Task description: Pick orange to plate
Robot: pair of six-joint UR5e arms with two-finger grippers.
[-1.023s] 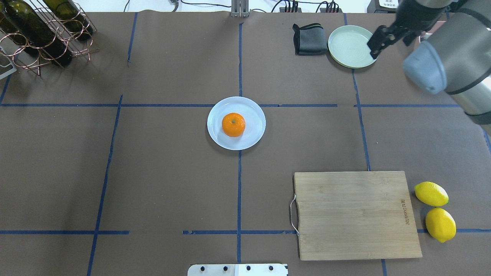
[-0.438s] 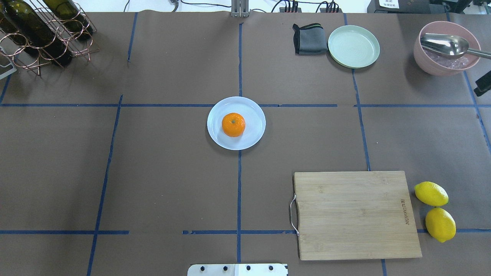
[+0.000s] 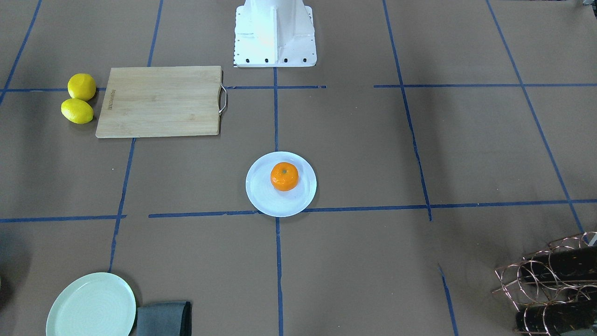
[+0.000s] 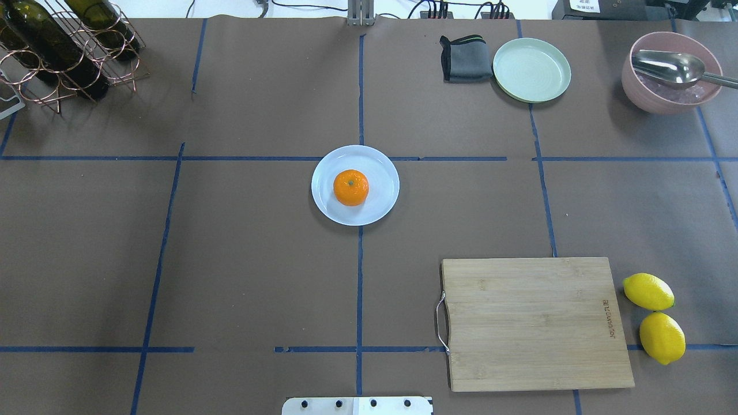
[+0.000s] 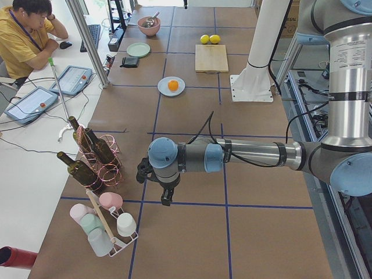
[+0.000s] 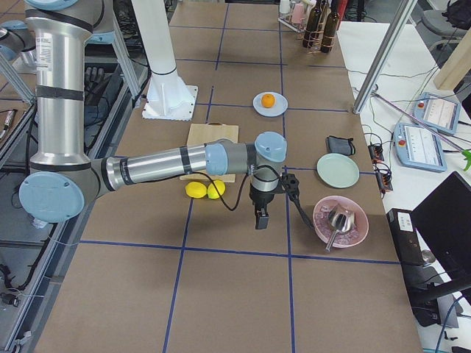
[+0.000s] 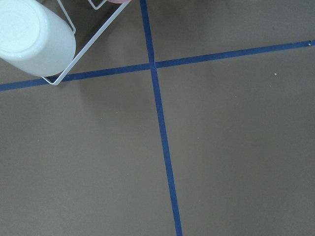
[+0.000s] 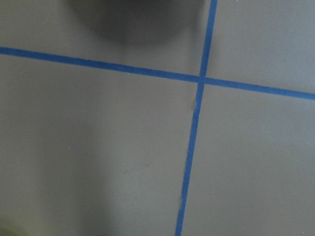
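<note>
Item: small round bright-orange fruit (image 4: pixel 350 187), seated stem-up on the round pale bluish-white plate (image 4: pixel 383 170), middle of the brown paper-covered table (image 4: pixel 242 259).
Detail: placement looks complete. The left gripper (image 5: pixel 166 199) and right gripper (image 6: pixel 260 218) hang well apart from the plate; whether their jaws are parted cannot be told. Any retreat should avoid the rim, lest the fruit roll.

Flat brown paper-covered table surface (image 8: pixel 98 157) is filling the whole frame. A long blue tape line (image 8: pixel 98 63) is running across, sloping slightly down toward the right. A second blue tape line (image 8: pixel 189 162) is running top to bottom, crossing it right of centre. A soft dark rounded shadow (image 8: pixel 133 19) is lying at the top edge.
</note>
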